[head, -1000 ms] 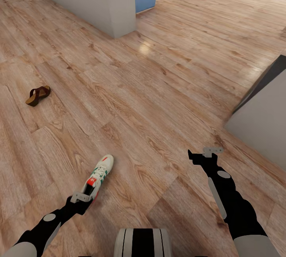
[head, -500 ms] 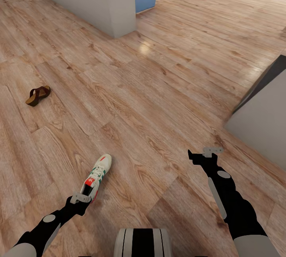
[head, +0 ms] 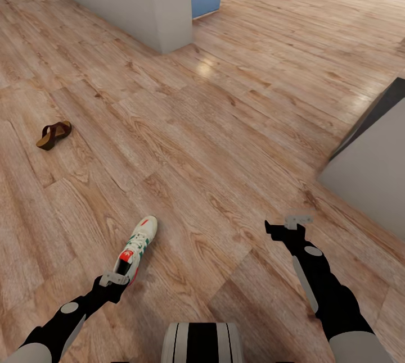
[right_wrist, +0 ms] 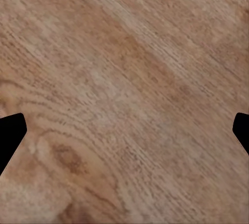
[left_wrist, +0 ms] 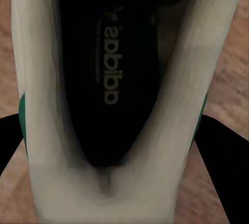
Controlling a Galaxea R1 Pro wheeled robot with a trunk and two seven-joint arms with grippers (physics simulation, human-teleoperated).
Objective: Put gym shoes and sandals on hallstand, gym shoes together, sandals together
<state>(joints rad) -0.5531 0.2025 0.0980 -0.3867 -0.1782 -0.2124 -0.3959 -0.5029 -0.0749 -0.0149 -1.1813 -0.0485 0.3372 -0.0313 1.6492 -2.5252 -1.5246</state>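
Head view: at the far left a single brown sandal (head: 53,135) is seen lying on the corridor floor (head: 225,127), well apart from everything else. It is judged to be light and rather flat, with a stiff sole and a softer strap, so the strap or the side of the sole would be a good place to take it. Lower and a little more to the right, one gym shoe (head: 136,248) lies on the planks with its toe pointing away from the robot, and the left gripper (head: 114,279) is placed at its heel end. In the left wrist view the heel opening of the gym shoe (left_wrist: 111,78) is shown between the two dark fingers (left_wrist: 220,172), one on each side of the collar; the shoe is really pinched between the fingers. The shoe is judged to be light, with a soft upper that gives under pressure and a firmer heel, so the heel collar is a sensible hold. At the right, the right gripper (head: 281,227) hangs over bare planks with its fingers spread, holding nothing.
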